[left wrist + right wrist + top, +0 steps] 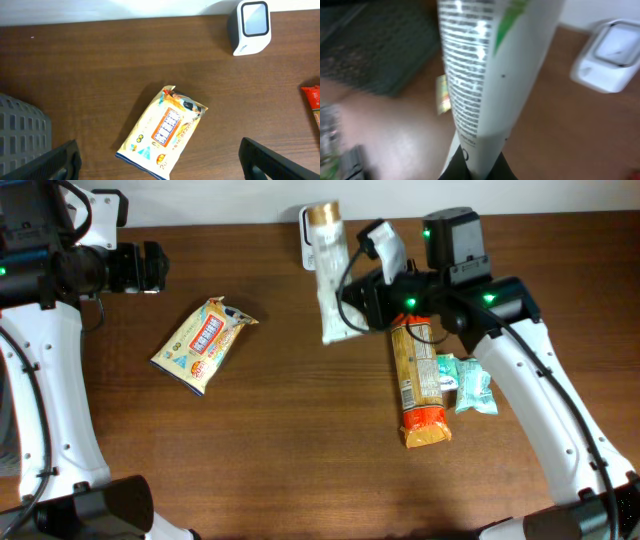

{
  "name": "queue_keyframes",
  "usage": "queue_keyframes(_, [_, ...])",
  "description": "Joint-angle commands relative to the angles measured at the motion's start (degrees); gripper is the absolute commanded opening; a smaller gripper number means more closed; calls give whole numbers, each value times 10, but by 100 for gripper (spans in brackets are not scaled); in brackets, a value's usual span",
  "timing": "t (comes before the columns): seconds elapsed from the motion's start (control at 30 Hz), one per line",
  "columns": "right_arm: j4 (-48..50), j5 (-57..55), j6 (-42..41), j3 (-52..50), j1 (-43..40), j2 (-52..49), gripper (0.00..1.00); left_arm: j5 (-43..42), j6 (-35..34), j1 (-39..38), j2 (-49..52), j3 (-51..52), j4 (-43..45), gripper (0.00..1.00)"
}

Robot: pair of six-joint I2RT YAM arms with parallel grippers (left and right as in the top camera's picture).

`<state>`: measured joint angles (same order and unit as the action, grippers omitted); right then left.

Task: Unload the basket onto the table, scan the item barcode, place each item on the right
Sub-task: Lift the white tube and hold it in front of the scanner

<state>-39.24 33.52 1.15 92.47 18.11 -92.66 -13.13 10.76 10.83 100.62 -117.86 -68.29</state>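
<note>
My right gripper [362, 308] is shut on the crimped end of a white tube [331, 280] with a gold cap. It holds the tube off the table, cap toward the back wall, over the white barcode scanner [304, 242], which the tube partly hides. In the right wrist view the tube [490, 75] fills the middle, its printed text facing the camera, and the scanner [612, 55] sits to the right of it. The right gripper [476, 169] pinches the tube's flat end. My left gripper [155, 267] stands open at the far left, holding nothing.
A yellow snack packet [205, 342] lies left of centre, and in the left wrist view this packet [165, 132] is ahead of the open left gripper [159, 160]. A long orange packet [418, 385] and teal packets [470, 385] lie under the right arm. A grey basket [20, 127] stands left.
</note>
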Motion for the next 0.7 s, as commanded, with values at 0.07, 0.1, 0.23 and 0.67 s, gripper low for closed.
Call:
queue_keyframes(0.07, [240, -526, 101, 9, 87, -97, 4, -4, 9, 2, -3, -4, 1, 99])
queue_keyframes(0.1, [285, -560, 150, 9, 91, -127, 4, -4, 9, 2, -3, -4, 1, 99])
queue_keyframes(0.23, [604, -735, 471, 9, 92, -320, 4, -4, 9, 2, -3, -4, 1, 99])
queue_keyframes(0.67, [740, -686, 565, 9, 66, -431, 4, -4, 9, 2, -3, -4, 1, 99])
